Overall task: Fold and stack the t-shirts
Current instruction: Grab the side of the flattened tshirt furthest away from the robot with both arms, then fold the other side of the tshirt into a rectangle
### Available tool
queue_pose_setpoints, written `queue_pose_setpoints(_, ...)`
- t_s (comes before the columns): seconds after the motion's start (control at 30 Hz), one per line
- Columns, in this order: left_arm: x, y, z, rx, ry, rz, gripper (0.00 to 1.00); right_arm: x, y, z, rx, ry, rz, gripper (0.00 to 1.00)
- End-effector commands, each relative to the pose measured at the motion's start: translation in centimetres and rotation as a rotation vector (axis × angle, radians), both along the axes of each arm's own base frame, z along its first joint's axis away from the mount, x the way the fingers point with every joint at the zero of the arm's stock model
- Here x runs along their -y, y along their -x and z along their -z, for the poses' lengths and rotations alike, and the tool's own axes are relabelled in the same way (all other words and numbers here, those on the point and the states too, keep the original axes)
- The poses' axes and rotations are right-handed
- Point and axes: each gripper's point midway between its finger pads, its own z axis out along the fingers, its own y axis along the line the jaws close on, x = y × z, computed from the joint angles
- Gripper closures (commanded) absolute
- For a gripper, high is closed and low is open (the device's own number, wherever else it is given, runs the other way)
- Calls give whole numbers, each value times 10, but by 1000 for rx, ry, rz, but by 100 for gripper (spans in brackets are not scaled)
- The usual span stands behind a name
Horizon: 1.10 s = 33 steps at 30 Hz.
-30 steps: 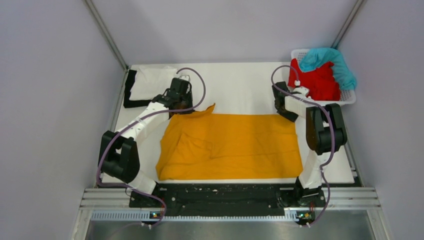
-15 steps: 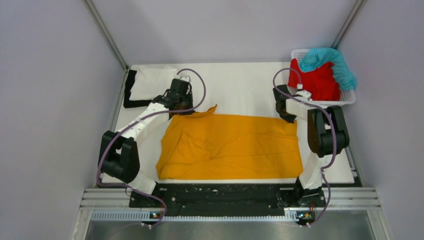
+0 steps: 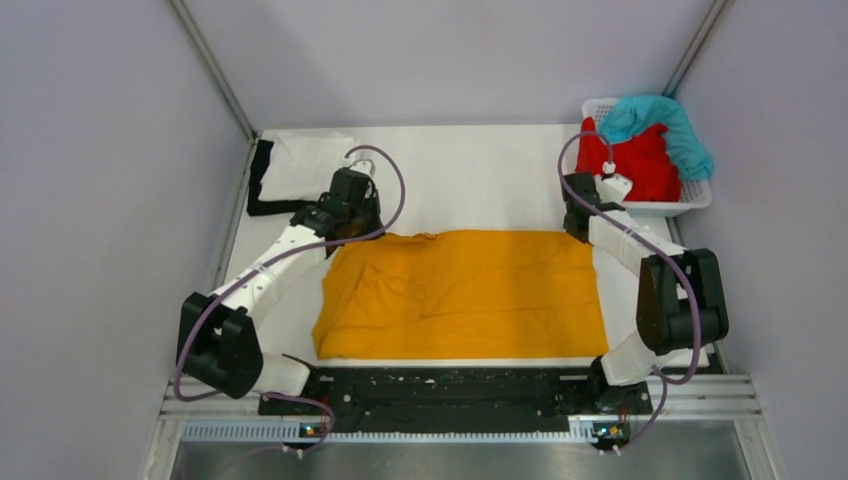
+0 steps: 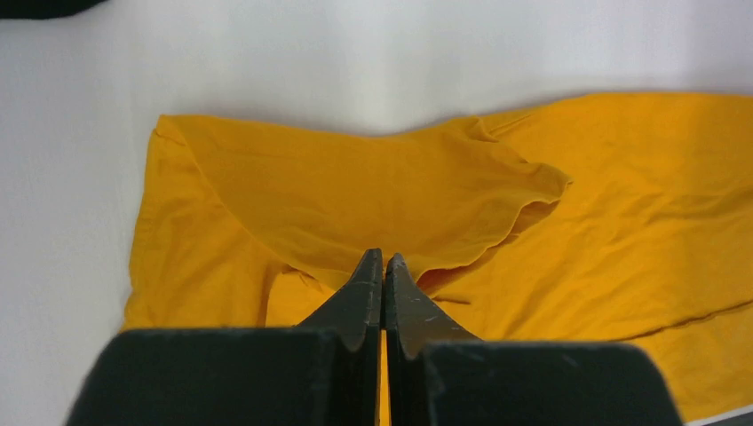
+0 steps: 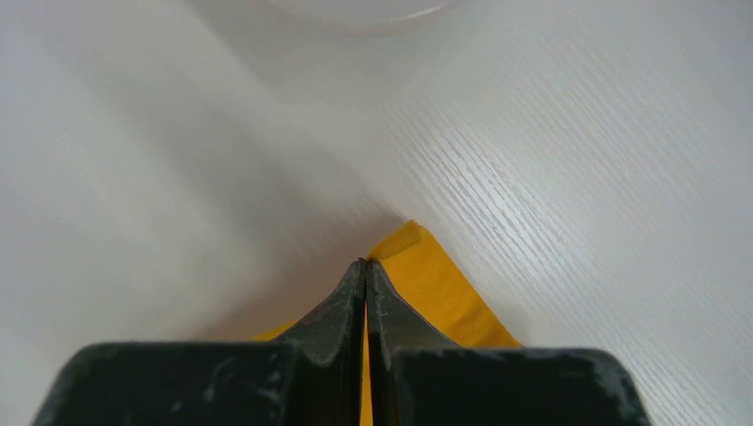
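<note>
The mustard-orange t-shirt [image 3: 460, 290] lies spread across the middle of the white table. My left gripper [image 3: 348, 226] is at its far left corner, shut on a raised fold of the orange cloth [image 4: 355, 186]; in the left wrist view a thin strip of cloth shows between the closed left gripper [image 4: 384, 259] fingers. At the far right corner my right gripper [image 3: 581, 230] is shut on the orange hem [image 5: 444, 293], and the right gripper [image 5: 365, 264] tips meet at that corner's point. A folded white t-shirt [image 3: 305, 160] rests on a black t-shirt [image 3: 262, 190] at the back left.
A white slotted basket [image 3: 698, 198] stands at the back right with a red t-shirt [image 3: 635, 165] and a teal t-shirt [image 3: 660, 118] heaped in it. Grey walls close in on both sides. A black rail [image 3: 450, 385] runs along the near edge.
The right gripper has shut on the far right corner and risen a little. The left arm drew slightly toward the near edge, and the pointed flap at the far edge has dropped flatter.
</note>
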Motion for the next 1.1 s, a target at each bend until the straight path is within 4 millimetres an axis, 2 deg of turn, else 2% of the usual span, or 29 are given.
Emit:
queue_pose_setpoints(0.0,3,11,-6,25,39,2,100,-9,6,2,14,-42,-67,100)
queue_pose_setpoints(0.2,-5,30,-6,24,51,-27,100,-16,21,-6,26,-29,-104,100)
queue_pose_setpoints(0.63,-34,82,-6,12,88,-138,100,-6,69,-30,76,-10,-115,100)
queue_pose_setpoints(0.8,-40,103,1,-9,116,-154,100,-3,87,-32,70,-10,-119,100)
queue_pose_setpoints(1.07,-56,132,11,-57,128,-238,100,-1,101,-30,58,-18,-127,100)
